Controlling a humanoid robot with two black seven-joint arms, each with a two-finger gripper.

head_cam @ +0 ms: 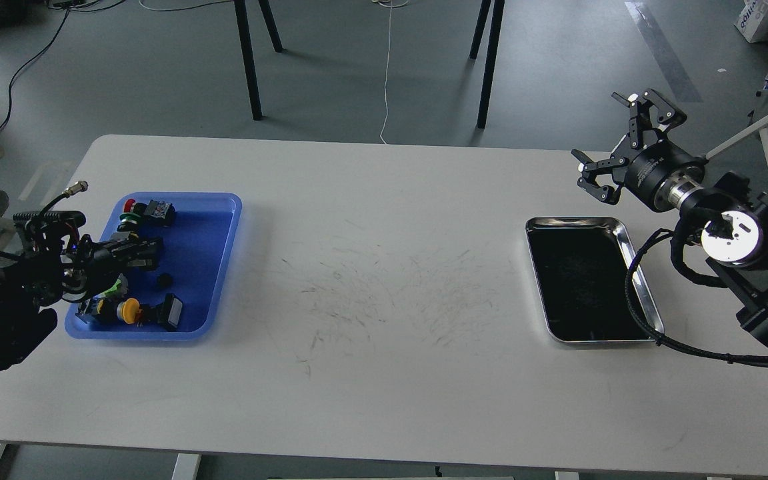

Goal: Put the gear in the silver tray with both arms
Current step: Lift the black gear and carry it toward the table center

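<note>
The silver tray (577, 221) lies at the table's right, its dark inside empty. A small black round piece (165, 280), likely the gear, lies in the blue tray (207, 230) at the left. My left gripper (147, 253) hovers over the blue tray's left half, just up and left of that piece; its dark fingers cannot be told apart. My right gripper (614, 143) is open and empty, held above the table's far right edge, behind the silver tray.
The blue tray also holds a yellow push button (132, 310), a red and green button part (132, 208) and black switch blocks (159, 211). A black cable (637, 293) from my right arm hangs over the silver tray's right rim. Chair legs stand beyond the table.
</note>
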